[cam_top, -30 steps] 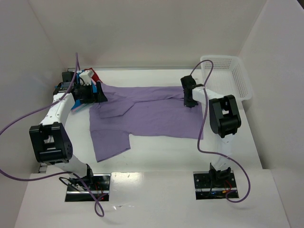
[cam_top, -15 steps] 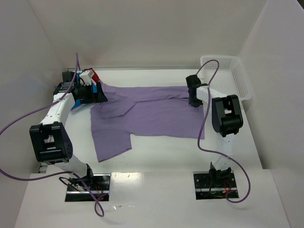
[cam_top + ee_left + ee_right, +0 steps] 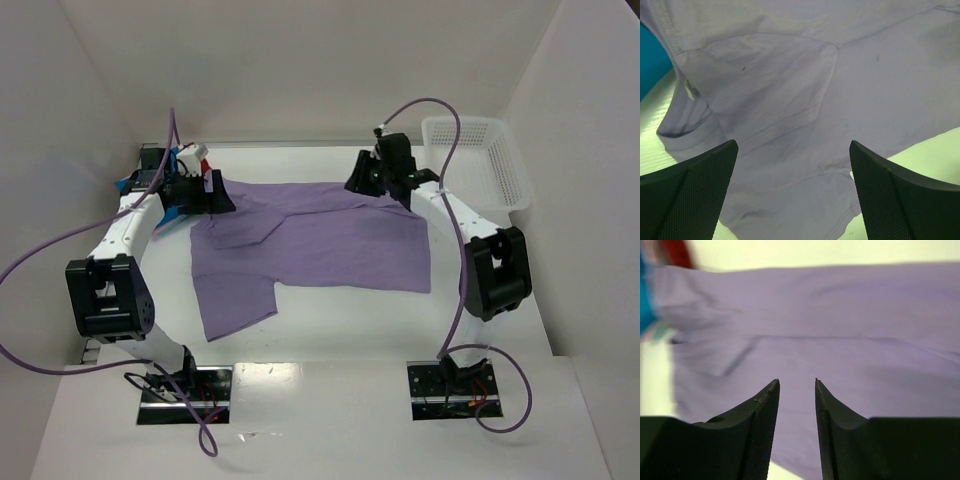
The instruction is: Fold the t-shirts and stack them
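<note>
the left gripper (image 3: 792, 145) is open as wide as it goes. its two black fingers (image 3: 695, 185) stand far apart and nothing is between them. it hangs well above the purple shirt (image 3: 790, 75), above the spot where a sleeve is folded in over the body. from the top, the left gripper (image 3: 205, 190) is at the far left corner of the shirt.

the right gripper (image 3: 796, 382) is open only a little. there is a thin gap between its two fingers (image 3: 757, 415) and no cloth in the gap, so it holds nothing. it points across the purple shirt (image 3: 840, 340) toward the left side. from the top, the right gripper (image 3: 365, 180) is over the far edge of the shirt, to the right of the middle.

the purple shirt (image 3: 320, 245) lies spread out flat in the middle of the worktop (image 3: 330, 320). one sleeve (image 3: 235, 310) sticks out toward the near edge on the left. the right side of the shirt makes a straight edge.

a blue shirt (image 3: 650, 60) sits right beside the purple one, at the far left corner of the worktop. a red shirt (image 3: 675, 252) shows there too, but it is blurry. most of that pile is hidden by the left arm from the top.

a white basket (image 3: 470, 123) stands at the far right corner of the worktop.
</note>
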Motion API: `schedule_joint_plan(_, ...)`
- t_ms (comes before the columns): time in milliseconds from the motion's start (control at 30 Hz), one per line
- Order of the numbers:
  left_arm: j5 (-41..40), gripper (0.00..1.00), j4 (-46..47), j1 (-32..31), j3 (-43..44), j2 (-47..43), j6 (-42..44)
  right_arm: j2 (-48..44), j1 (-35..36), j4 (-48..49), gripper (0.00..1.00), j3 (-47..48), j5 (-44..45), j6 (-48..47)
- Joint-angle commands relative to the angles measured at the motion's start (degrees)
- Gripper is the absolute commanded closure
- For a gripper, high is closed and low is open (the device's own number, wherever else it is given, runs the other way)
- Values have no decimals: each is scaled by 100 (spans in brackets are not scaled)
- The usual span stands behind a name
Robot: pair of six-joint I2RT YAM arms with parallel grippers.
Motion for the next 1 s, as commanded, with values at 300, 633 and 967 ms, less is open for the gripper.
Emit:
schedule_joint_plan(300,-1076,1,593,-140,-504,221,-655,1528,1480,1040,59,1003,-1012,746)
schedule_joint_plan(633,-804,8,698,-140,-452,678,-603,2679,1719,1093,66,1759,-828,1036)
schedule_joint_plan(967,-436,9,698,-140,-452,801,-603,3400,1930,883,67,2568,-880,1150)
